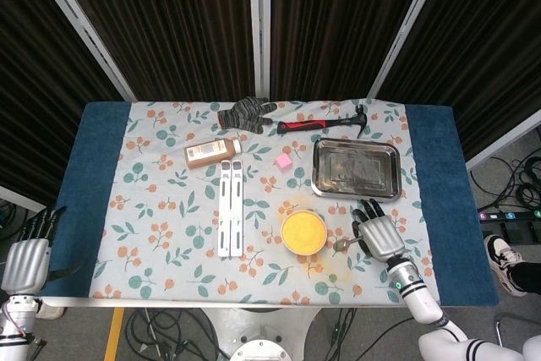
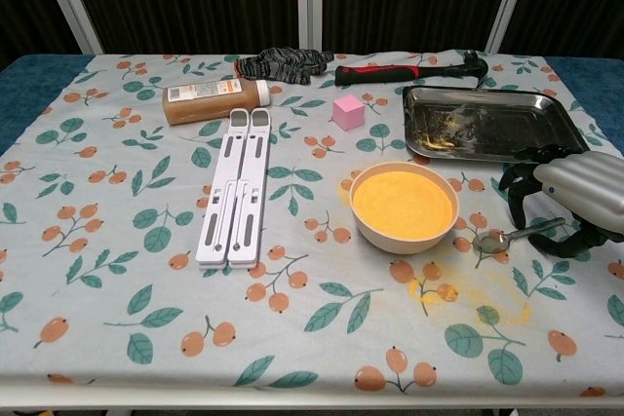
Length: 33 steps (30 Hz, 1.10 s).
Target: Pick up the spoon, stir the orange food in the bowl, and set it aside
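Observation:
A cream bowl [image 2: 405, 229] of orange food [image 2: 404, 204] stands right of the table's middle; in the head view the bowl [image 1: 303, 232] is just left of my right hand [image 1: 378, 232]. The metal spoon [image 2: 507, 236] lies slanted to the right of the bowl, its scoop low by the cloth and its handle rising into my right hand [image 2: 575, 197], whose fingers curl around the handle's end. From the head view the spoon [image 1: 343, 243] points down-left. My left hand [image 1: 27, 255] hangs off the table's lower left with fingers spread, holding nothing.
A soiled steel tray [image 2: 409, 124] sits behind the right hand. Further back lie a red-handled hammer [image 2: 409, 72], a pink cube [image 2: 347, 111], a grey glove [image 2: 283, 63] and a brown bottle [image 2: 210, 100]. A white folding stand [image 2: 237, 185] lies left of the bowl. Orange spill [image 2: 468, 289] marks the cloth.

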Motion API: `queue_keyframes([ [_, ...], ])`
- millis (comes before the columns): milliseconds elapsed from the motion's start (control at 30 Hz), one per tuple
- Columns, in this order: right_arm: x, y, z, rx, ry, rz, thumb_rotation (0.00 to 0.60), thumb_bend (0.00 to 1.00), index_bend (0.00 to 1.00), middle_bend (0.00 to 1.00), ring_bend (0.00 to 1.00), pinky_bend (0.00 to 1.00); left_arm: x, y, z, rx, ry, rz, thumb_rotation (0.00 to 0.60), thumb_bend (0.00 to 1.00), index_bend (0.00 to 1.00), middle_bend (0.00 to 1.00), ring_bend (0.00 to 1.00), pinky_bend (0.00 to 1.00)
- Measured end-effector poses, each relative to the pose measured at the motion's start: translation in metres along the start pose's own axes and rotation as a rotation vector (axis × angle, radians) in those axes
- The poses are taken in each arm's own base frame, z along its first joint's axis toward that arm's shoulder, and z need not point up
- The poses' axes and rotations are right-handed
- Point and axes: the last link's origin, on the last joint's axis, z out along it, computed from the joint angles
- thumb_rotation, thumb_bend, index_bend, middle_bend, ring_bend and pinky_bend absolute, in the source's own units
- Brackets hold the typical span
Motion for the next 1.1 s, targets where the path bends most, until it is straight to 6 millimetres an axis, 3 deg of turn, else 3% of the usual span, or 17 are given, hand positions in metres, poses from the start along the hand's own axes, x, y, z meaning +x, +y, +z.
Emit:
queue_keyframes([
  [267,0.012,0.005,-0.005,0.004,0.024,-0.001,0.600,0.37,0.57,0.22,0.00,0.00,0.001,0.000,-0.001,0.000,0.004,0.000,0.600,0.00,0.12,0.09,0.08,0.12],
  [400,0.029,0.011,-0.014,0.015,0.055,-0.013,0.600,0.37,0.58,0.23,0.00,0.00,0.003,0.000,-0.001,-0.001,0.011,-0.001,0.600,0.00,0.12,0.09,0.08,0.12],
  [567,0.051,0.002,-0.019,0.052,0.073,0.036,0.600,0.37,0.58,0.23,0.00,0.00,0.004,0.002,-0.002,-0.003,0.016,0.000,0.600,0.00,0.12,0.09,0.08,0.12],
  [800,0.081,-0.029,0.009,0.134,0.094,0.042,0.600,0.37,0.59,0.23,0.00,0.00,0.007,-0.001,-0.005,0.008,0.024,0.003,0.600,0.00,0.12,0.09,0.08,0.12],
  [1100,0.077,-0.069,0.044,0.150,0.067,-0.007,0.600,0.37,0.57,0.22,0.00,0.00,0.005,-0.008,-0.007,0.026,0.017,-0.006,0.600,0.00,0.12,0.09,0.08,0.12],
])
